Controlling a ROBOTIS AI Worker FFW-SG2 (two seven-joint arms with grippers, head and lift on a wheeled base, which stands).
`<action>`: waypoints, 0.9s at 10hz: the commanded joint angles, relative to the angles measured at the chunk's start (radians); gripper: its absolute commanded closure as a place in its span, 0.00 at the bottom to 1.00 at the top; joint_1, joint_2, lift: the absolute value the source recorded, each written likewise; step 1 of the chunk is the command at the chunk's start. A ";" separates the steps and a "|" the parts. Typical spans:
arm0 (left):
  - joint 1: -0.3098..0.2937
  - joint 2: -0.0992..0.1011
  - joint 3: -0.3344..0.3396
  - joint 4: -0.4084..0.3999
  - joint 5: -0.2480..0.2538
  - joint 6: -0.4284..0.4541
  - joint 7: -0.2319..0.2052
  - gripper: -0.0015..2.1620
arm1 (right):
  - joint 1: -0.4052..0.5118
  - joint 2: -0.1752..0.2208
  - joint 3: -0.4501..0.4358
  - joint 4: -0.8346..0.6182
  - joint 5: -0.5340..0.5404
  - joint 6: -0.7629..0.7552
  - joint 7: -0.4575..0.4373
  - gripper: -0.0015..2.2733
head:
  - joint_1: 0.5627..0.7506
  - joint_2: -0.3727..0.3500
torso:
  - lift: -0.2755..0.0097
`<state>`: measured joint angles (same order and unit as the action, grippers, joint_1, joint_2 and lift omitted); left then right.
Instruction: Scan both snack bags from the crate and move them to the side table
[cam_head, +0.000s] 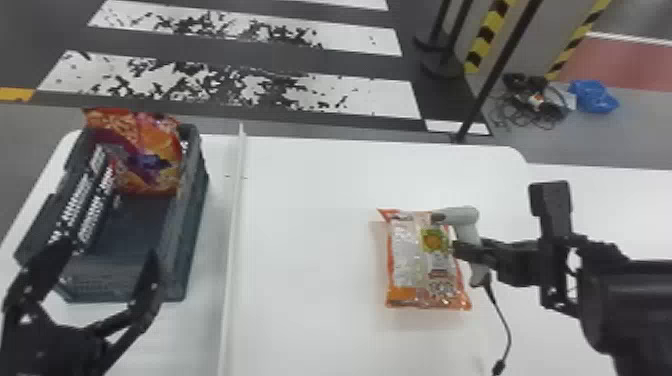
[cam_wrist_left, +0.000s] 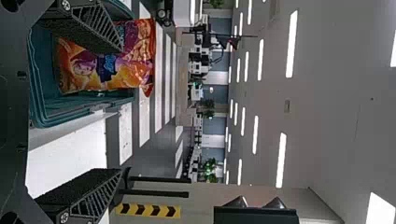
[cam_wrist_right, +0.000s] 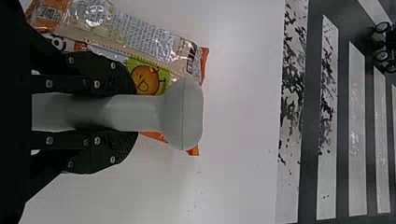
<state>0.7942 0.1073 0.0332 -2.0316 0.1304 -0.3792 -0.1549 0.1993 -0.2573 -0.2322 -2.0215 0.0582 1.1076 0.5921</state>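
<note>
A white counter (cam_head: 310, 200) stretches under the left pincer (cam_head: 107, 250) and the right pincer (cam_head: 463, 248). On it, the crate (cam_head: 192, 215) sits just ahead of the left pincer, which is spread wide. The upright bag (cam_head: 150, 172) stands at the crate's far end, beyond that pincer. The flat bag (cam_head: 407, 260) lies left of the right pincer, which pinches the grey scanner (cam_head: 462, 215) by its handle.
</note>
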 joint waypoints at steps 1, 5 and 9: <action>0.000 0.000 0.002 0.002 0.000 -0.002 0.000 0.04 | 0.006 -0.005 -0.035 0.012 0.000 -0.022 0.000 0.99 | 0.70 0.28 | 0.70; 0.000 0.000 0.002 0.005 0.000 -0.002 0.000 0.04 | 0.005 -0.037 -0.119 0.125 -0.009 -0.123 -0.005 0.99 | 0.70 0.18 | 0.70; 0.000 0.002 0.002 0.005 0.000 -0.002 0.000 0.04 | -0.026 -0.069 -0.157 0.319 -0.001 -0.268 -0.026 0.99 | 0.70 0.06 | 0.70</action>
<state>0.7946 0.1089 0.0353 -2.0264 0.1308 -0.3811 -0.1550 0.1771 -0.3240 -0.3841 -1.7276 0.0556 0.8655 0.5657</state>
